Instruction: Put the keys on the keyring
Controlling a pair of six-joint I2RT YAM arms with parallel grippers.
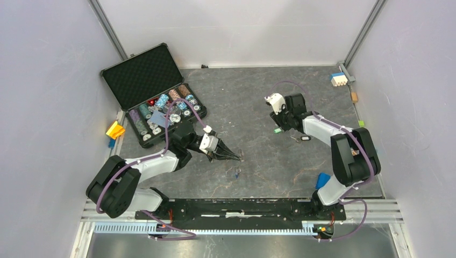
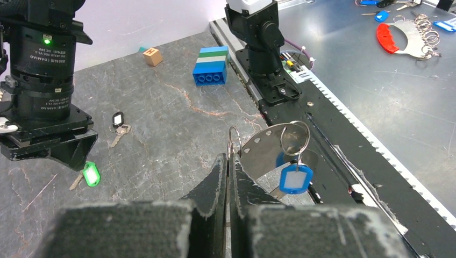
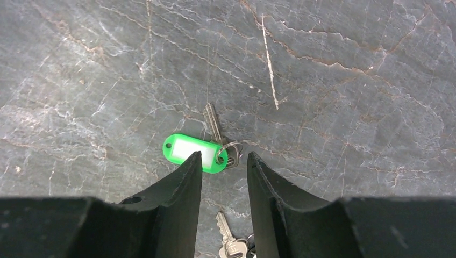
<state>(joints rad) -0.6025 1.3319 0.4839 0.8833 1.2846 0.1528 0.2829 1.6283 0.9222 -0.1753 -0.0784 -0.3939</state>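
Green tag is the one to go for next, I reckon. The right tool [image 3: 223, 161] hangs straight over the green-tagged key [image 3: 194, 153], jaws spread partway and gripping nothing. One tip is over the end of the tag and the other sits just past the little split ring [image 3: 232, 150]. The key lies flat on the dark marbled surface [image 3: 349, 80], blade pointing away from the tool. The black-tagged key [image 2: 118, 119] lies near it, so mind you don't drag that along.

On the other side the left tool [image 2: 228, 161] is pressed together on a thin wire loop of the keyring [image 2: 263, 148], holding it up off the surface. The blue-tagged key [image 2: 294, 179] hangs from it, so by my count that's one of three on.

How I'd do the pickup: as it sits, the jaws look set to close along the tag's length. I'd twist the wrist so they close across its short width instead. Leave the split ring free and sticking out, since that's the bit that has to thread. The tag's thin and flat, so the tips need to get right down or they'll probably skate over it. Close gently, lift, and check the key dangles.
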